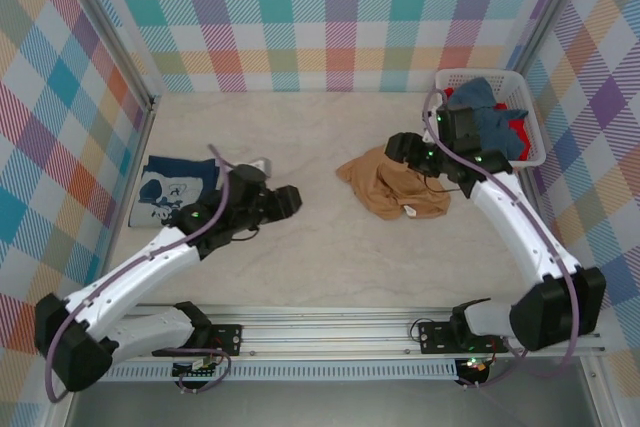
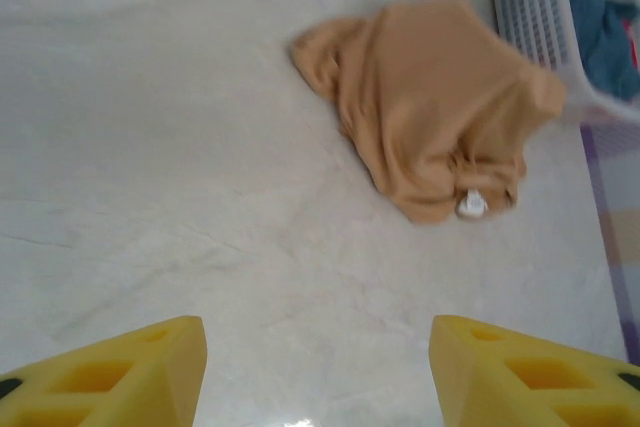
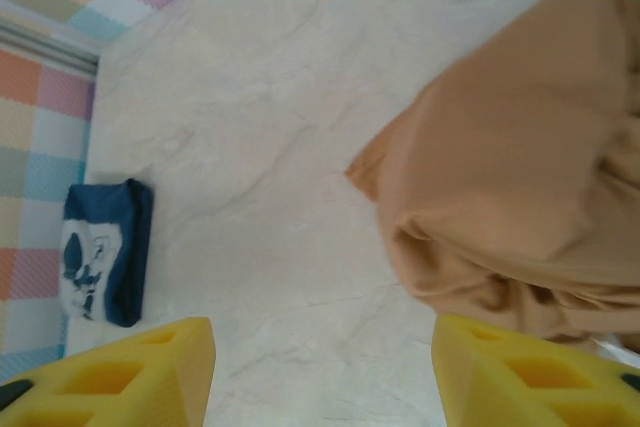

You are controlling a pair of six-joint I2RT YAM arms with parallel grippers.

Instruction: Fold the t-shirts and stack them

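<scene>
Both jaw sets are being shown parted & empty: L gripper [image 2: 315,337] w/ bare table [image 1: 320,127] between its fingers, R gripper [image 3: 322,337] same, nothing being gripped by either. Tan tee [image 1: 392,184] is being seen as a crumpled, unfolded heap on the table. Key relation: from the R jaws it is being found close, off the right-finger side & slightly ahead, cloth almost reaching that finger. From the L jaws it is being found well ahead & a bit to the right-finger side, w/ open table in between. R arm is being judged the nearer. The heap is too bunched for a clean axis, but its longer span is being read as running roughly along the L jaws' line of approach. Navy tee [image 3: 100,247] is being seen folded, far ahead of the R jaws on the left-finger side, & behind the L jaws in the top view. Blue tee [image 1: 490,112] & red tee [image 1: 517,130] are being kept in the basket [image 2: 525,7], beyond the tan heap as seen from the L jaws. Next move is being judged as a pinch on the tan tee's edges for spreading: short side shift for R, long reach ahead for L. Risk: several layers being pinched at once.
</scene>
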